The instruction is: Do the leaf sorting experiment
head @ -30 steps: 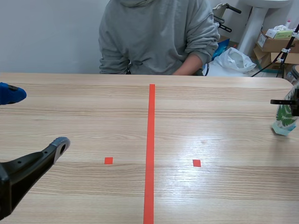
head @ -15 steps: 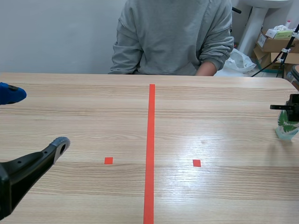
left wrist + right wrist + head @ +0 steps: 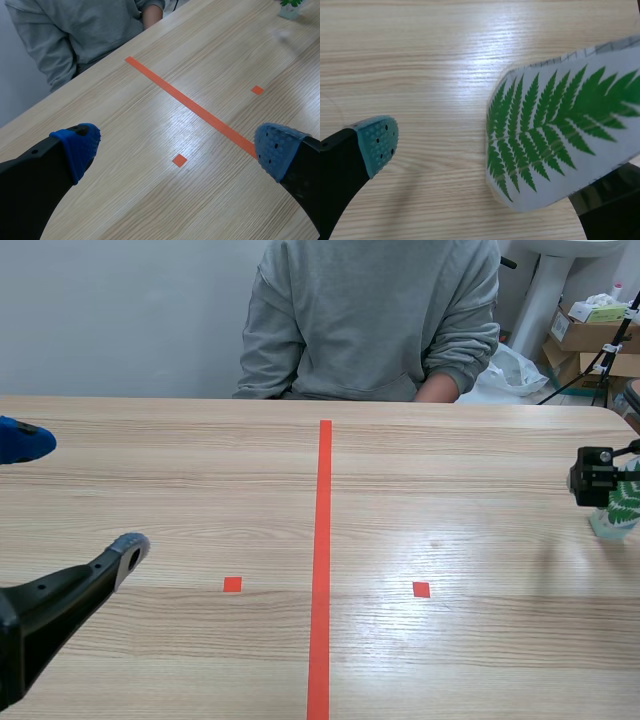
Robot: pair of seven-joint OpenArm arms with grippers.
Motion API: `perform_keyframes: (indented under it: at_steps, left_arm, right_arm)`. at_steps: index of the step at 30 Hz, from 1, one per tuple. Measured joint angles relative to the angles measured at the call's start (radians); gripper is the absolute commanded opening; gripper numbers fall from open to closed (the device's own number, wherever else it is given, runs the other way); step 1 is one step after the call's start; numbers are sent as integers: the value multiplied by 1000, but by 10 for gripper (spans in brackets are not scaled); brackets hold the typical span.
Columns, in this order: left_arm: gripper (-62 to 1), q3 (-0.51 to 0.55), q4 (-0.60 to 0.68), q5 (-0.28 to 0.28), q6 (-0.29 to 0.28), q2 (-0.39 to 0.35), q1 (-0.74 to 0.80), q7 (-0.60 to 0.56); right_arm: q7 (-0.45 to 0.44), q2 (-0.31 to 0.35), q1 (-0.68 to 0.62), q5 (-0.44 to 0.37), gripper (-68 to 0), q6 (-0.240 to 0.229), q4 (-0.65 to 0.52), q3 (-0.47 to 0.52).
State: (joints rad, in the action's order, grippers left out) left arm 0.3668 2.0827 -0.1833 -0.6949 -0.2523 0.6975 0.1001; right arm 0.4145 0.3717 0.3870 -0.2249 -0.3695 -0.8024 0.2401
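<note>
**At the right claw [image 3: 598, 478]: a clear laminated card with a green fern leaf [image 3: 560, 130]**

Over by the right edge of the pale wooden table [image 3: 200, 490], the right claw is spread wide and grips nothing. The card sits close against one of its fingers and well apart from the other; whether it touches I cannot tell. The left claw [image 3: 175, 147] hangs gaping and empty above the near left of the table. A person in a grey sweatshirt [image 3: 370, 320] sits on the far side.

Our left tool [image 3: 176, 147] hangs spread wide over the tabletop [image 3: 115, 115]; a person [image 3: 70, 30] sits across, and far off stands what may be a leaf card [image 3: 290, 7].
</note>
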Motion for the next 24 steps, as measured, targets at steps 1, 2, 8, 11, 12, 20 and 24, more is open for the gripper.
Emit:
perform_keyframes:
  at_steps: [1,2,8,11,12,20,24]
  left_arm:
    - [14,0,0,0,0,0,0,0]
    - [14,0,0,0,0,0,0,0]
    - [14,0,0,0,0,0,0,0]
    - [14,0,0,0,0,0,0,0]
    - [14,0,0,0,0,0,0,0]
    - [14,0,0,0,0,0,0,0]
    - [14,0,0,0,0,0,0,-1]
  right_arm:
    - [11,0,-4,-14,-133,-13,-21,0]
    - [13,0,-14,-37,-133,-16,-51,1]
    - [29,0,-177,-87,-133,-28,-359,76]
    - [56,3,-296,-144,-132,-76,-527,131]
    - [61,3,-337,-159,-132,-86,-581,143]
    - [47,3,-686,-359,-132,-243,-997,217]
    - [8,5,-828,-371,-132,-321,-1138,219]
